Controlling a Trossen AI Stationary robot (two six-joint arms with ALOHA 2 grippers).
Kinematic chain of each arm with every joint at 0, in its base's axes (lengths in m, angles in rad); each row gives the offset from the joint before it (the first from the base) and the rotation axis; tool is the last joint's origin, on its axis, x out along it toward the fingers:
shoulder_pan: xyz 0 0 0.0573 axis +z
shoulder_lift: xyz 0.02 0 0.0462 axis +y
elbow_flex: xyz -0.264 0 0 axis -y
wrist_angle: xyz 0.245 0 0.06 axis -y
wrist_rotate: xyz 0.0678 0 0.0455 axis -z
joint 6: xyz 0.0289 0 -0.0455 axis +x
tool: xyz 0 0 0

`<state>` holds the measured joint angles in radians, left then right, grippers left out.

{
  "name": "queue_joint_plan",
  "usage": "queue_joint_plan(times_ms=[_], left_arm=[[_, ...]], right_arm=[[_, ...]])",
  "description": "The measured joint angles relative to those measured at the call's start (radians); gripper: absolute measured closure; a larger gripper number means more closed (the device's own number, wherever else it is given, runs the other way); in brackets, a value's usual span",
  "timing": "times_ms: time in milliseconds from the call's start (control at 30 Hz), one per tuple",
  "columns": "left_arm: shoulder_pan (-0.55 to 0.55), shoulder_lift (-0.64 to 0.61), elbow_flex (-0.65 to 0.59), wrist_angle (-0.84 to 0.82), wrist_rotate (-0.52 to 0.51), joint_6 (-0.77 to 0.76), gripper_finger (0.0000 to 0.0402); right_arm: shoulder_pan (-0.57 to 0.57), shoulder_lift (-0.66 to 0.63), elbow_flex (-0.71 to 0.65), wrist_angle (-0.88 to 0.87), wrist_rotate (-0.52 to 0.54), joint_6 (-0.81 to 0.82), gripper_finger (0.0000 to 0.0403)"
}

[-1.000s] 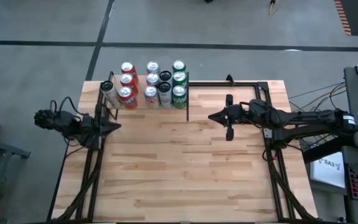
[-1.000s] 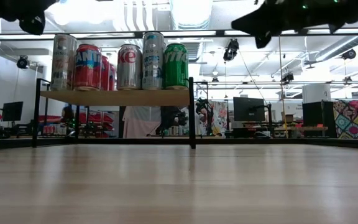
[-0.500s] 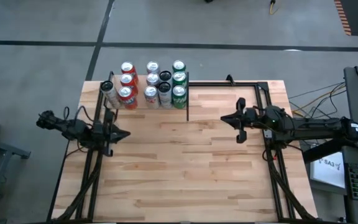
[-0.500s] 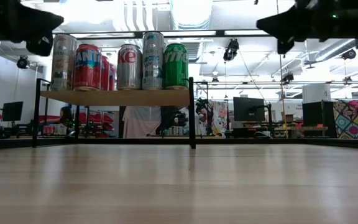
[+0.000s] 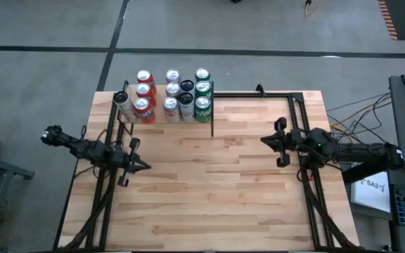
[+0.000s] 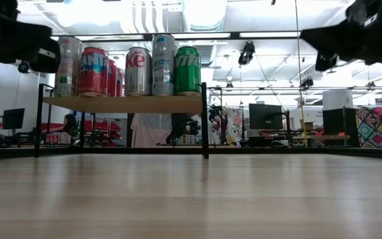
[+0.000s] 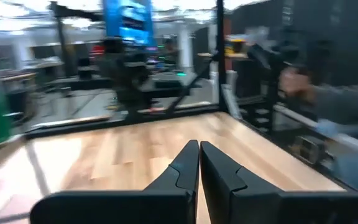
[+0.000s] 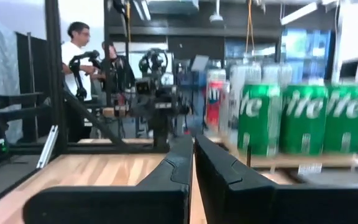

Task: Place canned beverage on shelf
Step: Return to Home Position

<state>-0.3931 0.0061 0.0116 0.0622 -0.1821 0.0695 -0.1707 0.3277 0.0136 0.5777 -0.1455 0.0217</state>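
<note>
Several cans point(image 5: 171, 95) stand upright on the small light-wood shelf point(image 6: 125, 103) with black posts at the table's far left; red, silver and green ones show in the low view point(image 6: 138, 70), and green ones in the right wrist view point(image 8: 291, 118). My left gripper point(image 5: 145, 167) is shut and empty above the table's left side, well nearer than the shelf. My right gripper point(image 5: 264, 140) is shut and empty above the table's right side. Both sets of fingers show closed in the wrist views point(image 7: 199, 163) point(image 8: 193, 158).
A black metal frame point(image 5: 287, 95) runs along the table's far right edge and down both sides. The wooden tabletop point(image 5: 209, 190) lies between the two arms. A person point(image 8: 76, 59) stands in the room beyond the table, and an arm in a grey sleeve point(image 7: 328, 99) shows in the left wrist view.
My right gripper has drawn back from the table's middle toward its right edge. My left gripper has moved toward the table's near edge and a little to the right. Both stay shut. The cans on the shelf have not moved.
</note>
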Motion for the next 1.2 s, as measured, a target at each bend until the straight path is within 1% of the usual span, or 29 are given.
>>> queue_joint_plan(times_ms=[67,133,167,267,367,533,667,800,933,1200], left_arm=[[0.0,0.0,-0.001,0.002,0.06,0.023,0.0402],[0.0,-0.002,-0.001,0.002,0.076,0.035,0.0402],[0.0,-0.002,-0.001,-0.006,0.059,0.03,0.0402],[0.0,-0.002,0.0,-0.005,-0.045,-0.028,0.0402],[0.001,0.0,0.0,-0.003,-0.101,-0.053,0.0402],[0.001,0.009,0.0,-0.004,-0.113,-0.053,0.0402],[0.001,0.015,0.001,-0.002,-0.113,-0.053,0.0402],[0.001,0.014,0.0,-0.002,-0.115,-0.053,0.0402],[0.001,0.015,0.001,-0.002,-0.115,-0.053,0.0402],[0.001,0.015,0.0,-0.002,-0.115,-0.053,0.0402]], right_arm=[[0.0,-0.022,0.0,-0.011,-0.011,-0.044,0.0394],[0.0,-0.039,0.0,-0.017,-0.011,-0.082,0.0394],[0.0,-0.046,0.0,-0.02,-0.011,-0.094,0.0394],[0.0,-0.051,-0.001,-0.022,0.004,-0.084,0.0394],[0.0,-0.053,-0.001,-0.045,0.016,-0.09,0.0394],[0.0,-0.042,-0.001,-0.06,0.017,-0.244,0.0394],[0.0,-0.037,-0.002,-0.125,0.017,-0.332,0.0394],[0.0,-0.037,-0.002,-0.16,0.017,-0.453,0.0394],[0.0,-0.037,-0.002,-0.184,0.017,-0.461,0.0394],[0.01,-0.04,-0.002,-0.196,0.023,-0.373,0.0394]])
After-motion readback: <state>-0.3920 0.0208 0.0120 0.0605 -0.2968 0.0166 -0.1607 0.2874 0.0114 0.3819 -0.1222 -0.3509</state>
